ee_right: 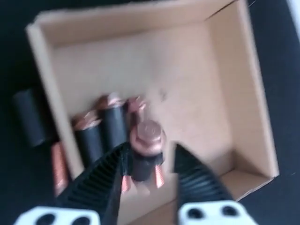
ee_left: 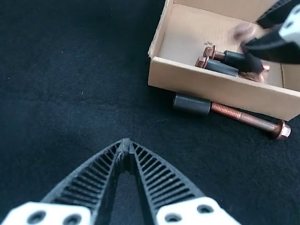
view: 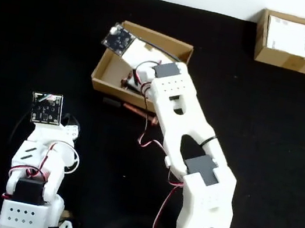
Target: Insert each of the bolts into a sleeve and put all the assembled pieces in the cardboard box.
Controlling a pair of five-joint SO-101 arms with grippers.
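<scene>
Hanging over the cardboard box [view: 109,86], the right end effector [ee_right: 151,149] had its fingers spread. One assembled piece [ee_right: 147,137] sat between them, copper head toward the wrist camera and dark sleeve below it. A gap showed on one side; contact on the other side could not be told.

A pair of sleeved bolts [ee_left: 219,68] lay side by side on the box floor, close to the wall nearest the arms.

A loose bolt [ee_left: 246,118] lay outside on the black table [view: 265,145], along that same wall and just beside it. Its sleeve [ee_left: 191,105] was seated only on the tip end, with most of the shank bare.

The left end effector [ee_left: 125,146] had its fingers pressed together, holding nothing, over bare table near the box corner.

A second box [view: 294,62] with a white sheet [view: 301,39] inside sat at the far corner, well apart from the rest.
</scene>
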